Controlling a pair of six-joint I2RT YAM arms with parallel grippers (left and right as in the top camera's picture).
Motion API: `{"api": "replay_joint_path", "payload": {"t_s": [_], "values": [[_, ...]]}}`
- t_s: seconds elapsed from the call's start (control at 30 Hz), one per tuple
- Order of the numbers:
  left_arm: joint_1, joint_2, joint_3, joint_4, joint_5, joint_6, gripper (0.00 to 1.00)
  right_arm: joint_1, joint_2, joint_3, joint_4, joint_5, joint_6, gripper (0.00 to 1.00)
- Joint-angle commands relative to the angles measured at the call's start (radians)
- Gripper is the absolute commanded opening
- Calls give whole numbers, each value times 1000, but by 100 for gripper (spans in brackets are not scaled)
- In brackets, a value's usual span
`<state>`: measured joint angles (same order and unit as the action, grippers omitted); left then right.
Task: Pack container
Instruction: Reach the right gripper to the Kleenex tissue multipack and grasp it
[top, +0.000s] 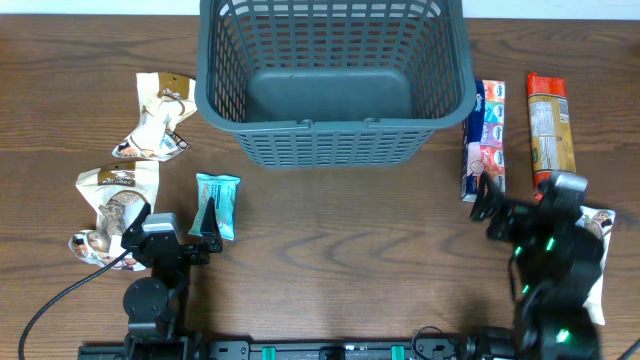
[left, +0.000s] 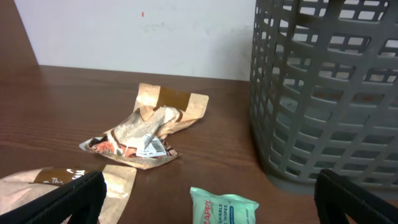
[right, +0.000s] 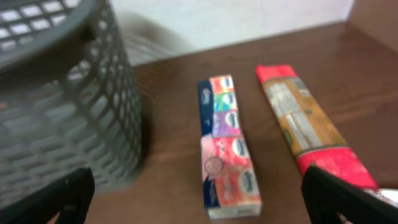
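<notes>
We judge the container (top: 335, 150) stiff, light, non-fragile plastic; best hold is its thick rim. Left gripper (top: 203, 238) and right gripper (top: 487, 210) both spread, empty.

The container (top: 335, 75), a large dark grey rectangular basket with lattice-slotted sides, a solid floor and a thick rim, stood upright and empty at the far middle of the table
</notes>
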<state>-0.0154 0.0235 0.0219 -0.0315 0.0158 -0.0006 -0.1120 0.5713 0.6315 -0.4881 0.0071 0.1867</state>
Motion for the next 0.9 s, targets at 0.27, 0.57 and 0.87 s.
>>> {"api": "replay_joint_path", "payload": {"t_s": [0.27,0.57,0.87], "values": [[-3,0,-18,-39,-2,-5,99,-33,531,591,-382,-176,-229,99],[-3,0,-18,-39,-2,-5,99,-96,676,707,-470,-127,-75,99],[-3,0,-18,-39,-2,-5,99,-294,765,706,-453,-296,-20,99]]}}
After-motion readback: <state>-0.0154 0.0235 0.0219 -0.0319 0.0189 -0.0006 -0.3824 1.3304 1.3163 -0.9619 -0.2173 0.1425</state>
